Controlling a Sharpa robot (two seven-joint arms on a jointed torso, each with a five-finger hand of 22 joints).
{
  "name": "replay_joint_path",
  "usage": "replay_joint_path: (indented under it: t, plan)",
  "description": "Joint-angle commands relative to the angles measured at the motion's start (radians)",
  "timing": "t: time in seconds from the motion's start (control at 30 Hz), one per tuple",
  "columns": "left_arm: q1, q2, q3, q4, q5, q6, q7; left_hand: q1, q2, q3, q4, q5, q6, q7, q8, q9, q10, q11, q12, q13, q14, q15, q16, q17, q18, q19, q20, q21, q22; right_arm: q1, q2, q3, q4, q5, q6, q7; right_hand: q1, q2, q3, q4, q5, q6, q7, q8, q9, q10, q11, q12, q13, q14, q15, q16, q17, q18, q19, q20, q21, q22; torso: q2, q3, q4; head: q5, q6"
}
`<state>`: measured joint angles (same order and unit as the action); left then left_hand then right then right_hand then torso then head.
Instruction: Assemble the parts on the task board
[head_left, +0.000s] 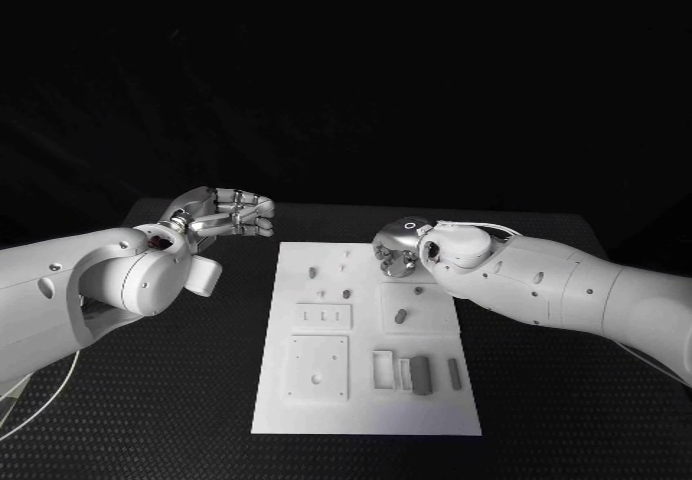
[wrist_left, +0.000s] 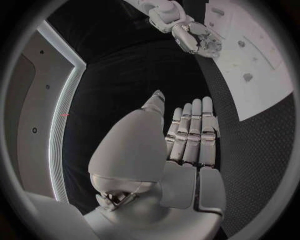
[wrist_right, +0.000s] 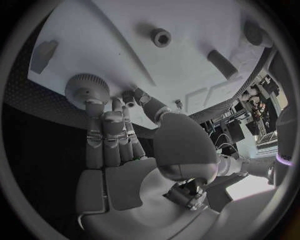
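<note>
The white task board lies in the middle of the black table. Small grey parts sit on it: a peg, a block and a rod. My right hand hovers over the board's far right corner. There its fingertips touch a round knurled part, with the thumb close beside it. A hex piece and a short peg lie farther along the board. My left hand is off the board's far left corner with straight fingers, holding nothing.
Square recessed plates and a small frame occupy the board's near half. Bare black table surrounds the board on both sides. The left wrist view shows my right hand at the board's edge.
</note>
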<state>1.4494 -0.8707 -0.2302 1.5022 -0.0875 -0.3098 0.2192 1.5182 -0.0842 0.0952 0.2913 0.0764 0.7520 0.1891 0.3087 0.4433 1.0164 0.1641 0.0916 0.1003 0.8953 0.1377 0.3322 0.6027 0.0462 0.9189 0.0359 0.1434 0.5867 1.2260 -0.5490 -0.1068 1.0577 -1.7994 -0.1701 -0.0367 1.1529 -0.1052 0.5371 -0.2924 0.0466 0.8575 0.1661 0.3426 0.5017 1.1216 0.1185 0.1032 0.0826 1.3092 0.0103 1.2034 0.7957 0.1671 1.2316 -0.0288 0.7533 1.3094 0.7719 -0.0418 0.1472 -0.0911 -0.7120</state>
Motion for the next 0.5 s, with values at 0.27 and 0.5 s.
replay_joint_path:
  t: [0.27,0.5]
  plan:
    - [0.002,0.000,0.001,0.009,-0.005,0.009,0.005,-0.011,-0.002,-0.006,0.000,-0.007,-0.002,0.009,-0.007,-0.003,0.003,0.006,-0.007,-0.001,0.002,0.002,-0.006,0.003,0.010,0.007,0.003,-0.006,-0.001,-0.008,0.006,-0.004,-0.007,-0.022,0.034,-0.003,0.000,0.023,0.011,0.001,0.001,0.018,-0.005,0.007,0.002,0.019,-0.003,-0.005,-0.001,-0.003,-0.008,0.011,-0.004,0.095,0.002,-0.004,0.010,0.021,0.013,-0.0018,0.0023,-0.003,0.005]
    - [0.002,-0.003,0.001,0.012,-0.005,0.011,0.004,-0.014,-0.002,-0.006,0.000,-0.007,-0.003,0.011,-0.009,-0.004,0.003,0.006,-0.009,-0.002,0.003,0.002,-0.007,0.003,0.010,0.007,0.003,-0.006,-0.001,-0.014,0.006,-0.004,-0.009,-0.033,0.056,-0.008,0.018,0.050,0.040,0.001,0.001,0.028,-0.009,0.007,0.002,0.032,-0.007,-0.003,0.002,-0.005,-0.012,0.017,-0.009,0.095,-0.002,-0.004,0.014,0.020,0.017,-0.0008,0.0032,-0.004,0.004]
